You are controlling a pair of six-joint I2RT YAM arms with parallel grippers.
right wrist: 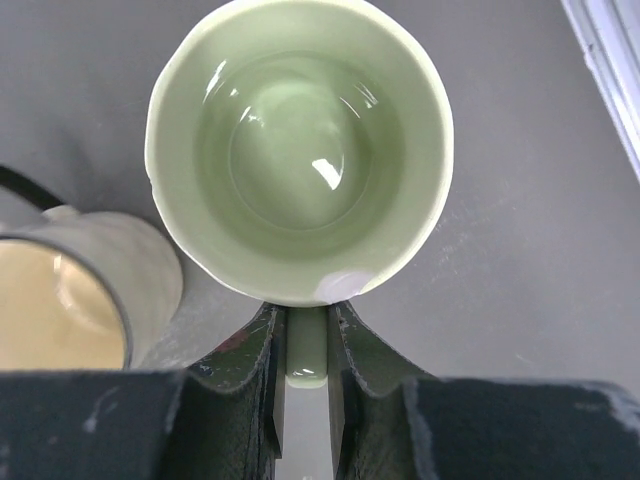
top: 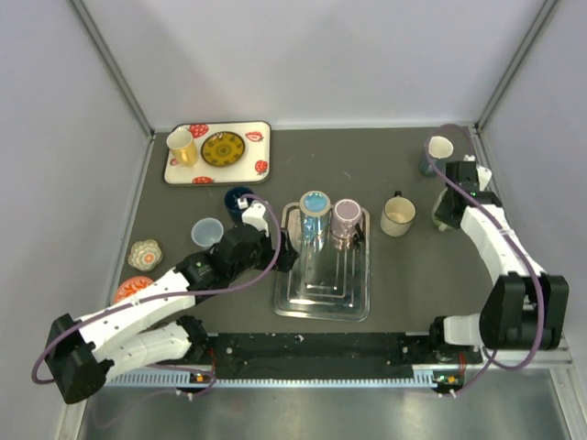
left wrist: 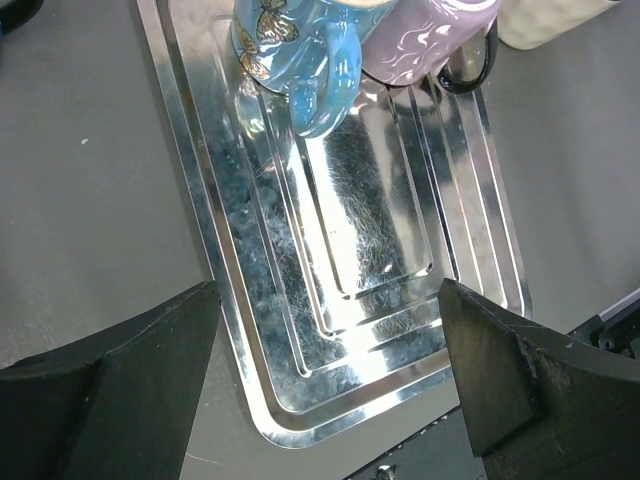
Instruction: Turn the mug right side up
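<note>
A pale green mug (right wrist: 300, 150) stands mouth up, its inside empty. My right gripper (right wrist: 307, 340) is shut on its handle (right wrist: 307, 350). In the top view this mug (top: 441, 147) is at the far right of the table with the right gripper (top: 448, 165) covering most of it. Whether it rests on the table I cannot tell. My left gripper (left wrist: 330, 290) is open and empty above the left edge of a metal tray (left wrist: 250, 300). A blue mug (left wrist: 300, 50) and a pink mug (left wrist: 420, 40) sit at the tray's far end, seemingly bottom up.
A cream mug (top: 398, 215) stands upright right of the metal tray (top: 323, 302); it also shows in the right wrist view (right wrist: 70, 290). A strawberry tray (top: 197, 170) with a yellow cup (top: 182, 147) and plate (top: 223, 148) lies back left. A blue cup (top: 207, 232) and small dishes sit left.
</note>
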